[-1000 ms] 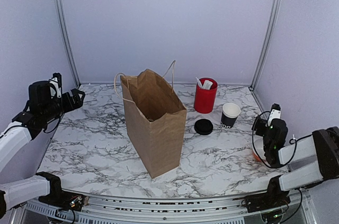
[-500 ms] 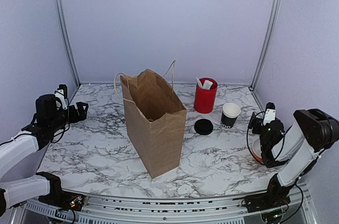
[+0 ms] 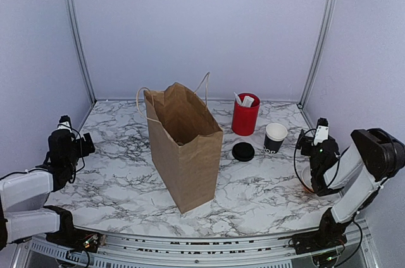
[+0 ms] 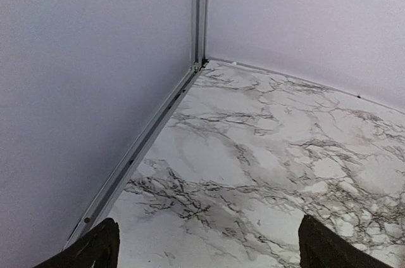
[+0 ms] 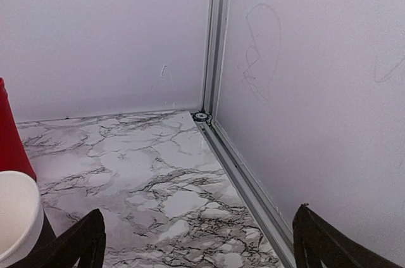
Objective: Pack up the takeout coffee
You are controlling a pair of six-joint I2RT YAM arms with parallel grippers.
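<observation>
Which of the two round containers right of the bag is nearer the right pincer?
The small black paper cup, lidless and white inside; the taller red tub of sachets stands farther left and back.

One each: bag [image 3: 186, 154], tub [image 3: 245, 118], cup [image 3: 274, 137], lid [image 3: 243, 151]

Even soft light, faint shadows, sharp focus.

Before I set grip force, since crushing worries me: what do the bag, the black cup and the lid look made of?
The bag: brown kraft paper, matte, with visible creases and folds. The black cup: probably paper, white inside, thin white rim. The lid: likely moulded plastic, a black flat disc; too small to be sure.
</observation>
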